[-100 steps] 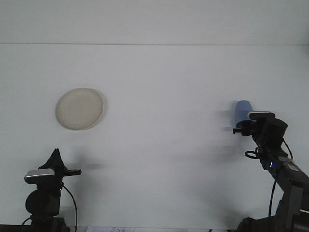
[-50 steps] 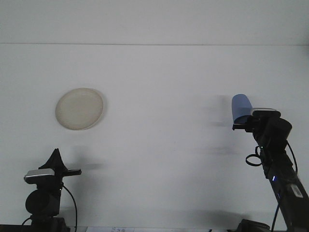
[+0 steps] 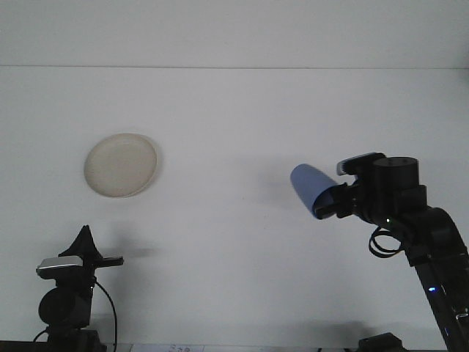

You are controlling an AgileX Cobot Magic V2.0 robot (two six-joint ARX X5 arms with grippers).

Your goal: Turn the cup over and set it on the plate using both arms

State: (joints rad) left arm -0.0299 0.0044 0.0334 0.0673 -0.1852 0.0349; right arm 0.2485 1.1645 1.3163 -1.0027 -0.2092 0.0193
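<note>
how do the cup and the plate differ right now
The cup is blue; the plate is off-white. The cup is held up off the table in the right gripper, tilted with its closed end pointing up and to the left; the plate lies flat on the table at the left, untouched. The cup is a tall tapered shape, the plate a shallow disc. Both are plain and single-coloured.

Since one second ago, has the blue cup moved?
Yes. The blue cup, held by the right gripper, has gone left toward the plate, which stayed put, and now tilts with its closed end pointing up-left.
</note>
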